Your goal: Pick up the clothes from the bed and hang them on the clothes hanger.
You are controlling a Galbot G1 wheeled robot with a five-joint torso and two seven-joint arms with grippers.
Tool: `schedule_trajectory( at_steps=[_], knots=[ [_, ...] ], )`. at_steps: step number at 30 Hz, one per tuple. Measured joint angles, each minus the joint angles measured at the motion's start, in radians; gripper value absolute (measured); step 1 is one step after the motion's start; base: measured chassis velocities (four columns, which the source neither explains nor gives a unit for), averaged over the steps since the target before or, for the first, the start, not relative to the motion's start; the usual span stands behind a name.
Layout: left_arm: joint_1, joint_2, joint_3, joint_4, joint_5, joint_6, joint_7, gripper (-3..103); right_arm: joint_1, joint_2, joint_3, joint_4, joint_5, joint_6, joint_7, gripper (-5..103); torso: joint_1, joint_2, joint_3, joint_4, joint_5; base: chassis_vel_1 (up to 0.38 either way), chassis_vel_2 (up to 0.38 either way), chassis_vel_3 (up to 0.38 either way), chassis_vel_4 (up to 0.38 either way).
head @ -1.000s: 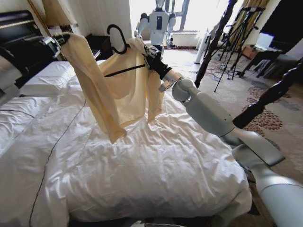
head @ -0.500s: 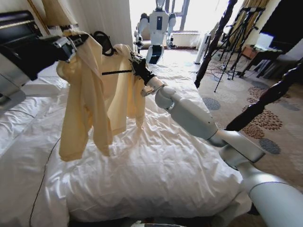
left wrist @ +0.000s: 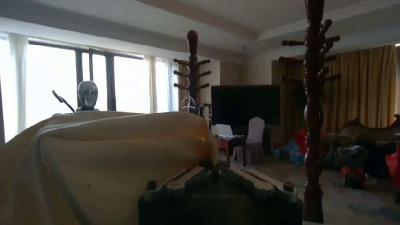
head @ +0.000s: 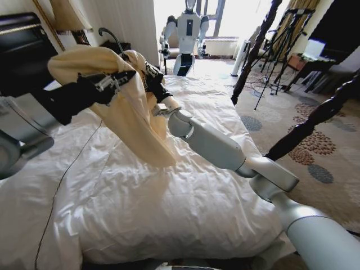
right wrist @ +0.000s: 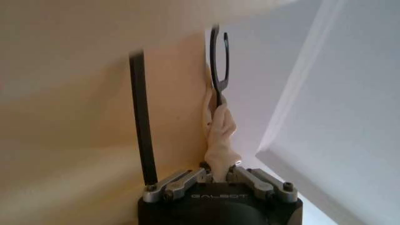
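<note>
The cream clothes [head: 138, 129] hang in the air over the white bed [head: 169, 219], draped on the black clothes hanger, whose hook [head: 110, 37] sticks up above them. My left gripper [head: 118, 80] comes in from the left and is shut on a fold of the clothes [left wrist: 93, 159]. My right gripper [head: 151, 76] reaches from the lower right and is shut on the far shoulder. In the right wrist view, that gripper [right wrist: 218, 172] pinches a bunched strip of the clothes [right wrist: 220, 136] just below the hanger hook [right wrist: 218, 61], with the hanger's black bar [right wrist: 142, 122] beside it.
Two dark coat stands are to the right of the bed. Another robot [head: 188, 28] is by the window, with black tripods [head: 284, 39] to its right. A thin black cable [head: 56, 191] runs over the duvet. The dark headboard [head: 22, 45] is at the far left.
The right arm has carried the clothes and hanger to the left. The left gripper has swung right and down toward the right one, so the clothes are now bunched together and the hook has risen.
</note>
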Motion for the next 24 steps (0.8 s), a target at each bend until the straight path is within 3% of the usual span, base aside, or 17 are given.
schedule_trajectory(
  at_steps=[4,7,8,11,12,16,23,24],
  knots=[
    [0.009,-0.02,0.002,-0.023,0.002,0.026,-0.04,-1,-0.003,-0.003,0.017,0.0,0.012,-0.01,0.009,3,0.0,0.0,0.0,0.0,0.0003,0.0,0.0,0.0,0.0],
    [0.017,-0.038,0.001,-0.037,0.002,0.04,-0.089,13,-0.007,-0.018,0.037,0.0,0.024,-0.016,0.015,3,0.0,0.0,0.0,-0.0001,0.0002,0.0,0.0,0.0,0.0],
    [0.017,-0.038,0.001,-0.037,0.002,0.04,-0.089,13,-0.007,-0.018,0.037,0.0,0.024,-0.016,0.015,3,0.0,0.0,0.0,-0.0001,0.0002,0.0,0.0,0.0,0.0],
    [0.022,-0.049,0.004,-0.046,0.0,0.041,-0.158,29,-0.009,-0.036,0.054,-0.001,0.03,-0.018,0.016,3,0.0,0.0,0.0,-0.0001,0.0003,0.0,0.0,0.0,0.0],
    [0.022,-0.051,0.004,-0.046,-0.001,0.041,-0.171,29,-0.011,-0.042,0.058,0.0,0.031,-0.019,0.016,3,0.0,0.0,0.0,-0.0001,0.0003,0.0,0.0,0.0,0.0],
    [0.022,-0.055,0.002,-0.044,-0.012,0.041,-0.193,40,-0.015,-0.055,0.07,0.002,0.034,-0.022,0.018,3,0.0,0.0,0.0,-0.0001,0.0002,0.0,0.0,0.0,0.0],
    [0.02,-0.061,-0.007,-0.048,-0.047,0.035,-0.243,72,-0.02,-0.064,0.122,-0.012,0.035,-0.02,0.02,3,0.0,0.0,0.0,0.0,-0.0001,0.0,0.0,0.0,0.0],
    [0.02,-0.061,-0.007,-0.048,-0.047,0.035,-0.243,72,-0.02,-0.064,0.122,-0.012,0.035,-0.02,0.02,3,0.0,0.0,0.0,0.0,-0.0001,0.0,0.0,0.0,0.0]
  ],
)
